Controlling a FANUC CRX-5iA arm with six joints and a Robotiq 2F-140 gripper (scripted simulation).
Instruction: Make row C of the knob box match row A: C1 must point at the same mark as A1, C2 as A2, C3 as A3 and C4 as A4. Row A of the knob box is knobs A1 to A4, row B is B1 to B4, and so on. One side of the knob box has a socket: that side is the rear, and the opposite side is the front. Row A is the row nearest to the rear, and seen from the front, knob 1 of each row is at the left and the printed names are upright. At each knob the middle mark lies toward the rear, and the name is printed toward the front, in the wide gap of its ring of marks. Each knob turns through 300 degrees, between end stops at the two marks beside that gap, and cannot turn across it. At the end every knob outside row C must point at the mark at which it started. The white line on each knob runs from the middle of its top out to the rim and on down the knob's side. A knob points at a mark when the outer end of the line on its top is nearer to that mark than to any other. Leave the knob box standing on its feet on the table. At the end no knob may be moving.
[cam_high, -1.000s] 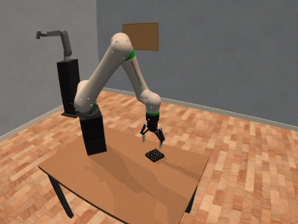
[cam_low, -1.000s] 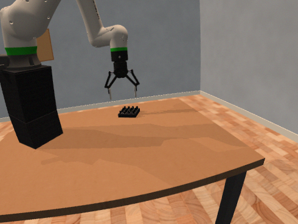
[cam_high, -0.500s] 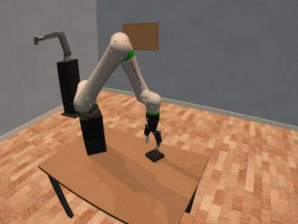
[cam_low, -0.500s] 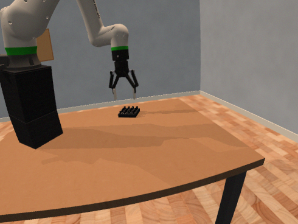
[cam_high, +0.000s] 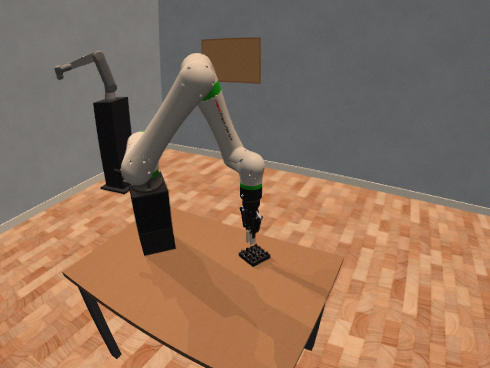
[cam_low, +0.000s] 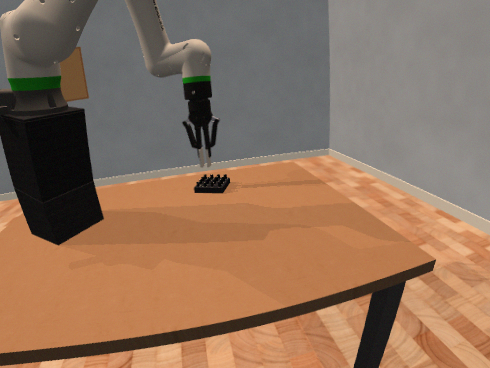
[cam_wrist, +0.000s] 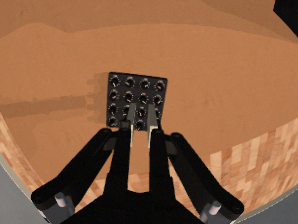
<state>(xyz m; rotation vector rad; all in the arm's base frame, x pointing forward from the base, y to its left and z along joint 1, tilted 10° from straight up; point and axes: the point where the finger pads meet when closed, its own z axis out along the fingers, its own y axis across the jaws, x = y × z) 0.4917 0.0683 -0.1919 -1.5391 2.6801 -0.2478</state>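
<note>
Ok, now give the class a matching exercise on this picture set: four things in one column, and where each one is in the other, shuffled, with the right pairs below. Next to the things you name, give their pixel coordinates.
Things
1. Knob box (cam_high: 254, 255) (cam_low: 211, 189) (cam_wrist: 137, 89)
2. Fingers (cam_high: 251, 240) (cam_low: 205, 159)
3. Brown board (cam_high: 240, 60) (cam_low: 75, 75)
4. Black pedestal (cam_high: 152, 220) (cam_low: 62, 165) under the large arm

Places
A. On the wall
B. Standing on the table, with the arm's foot on top
C. Above the knob box, a narrow gap between them
D. On the table, below the gripper

Right pairs: 1-D, 2-C, 3-A, 4-B

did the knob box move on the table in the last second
No, no shift that I can see: in the exterior view the knob box sits at the same spot relative to the black pedestal.
</note>
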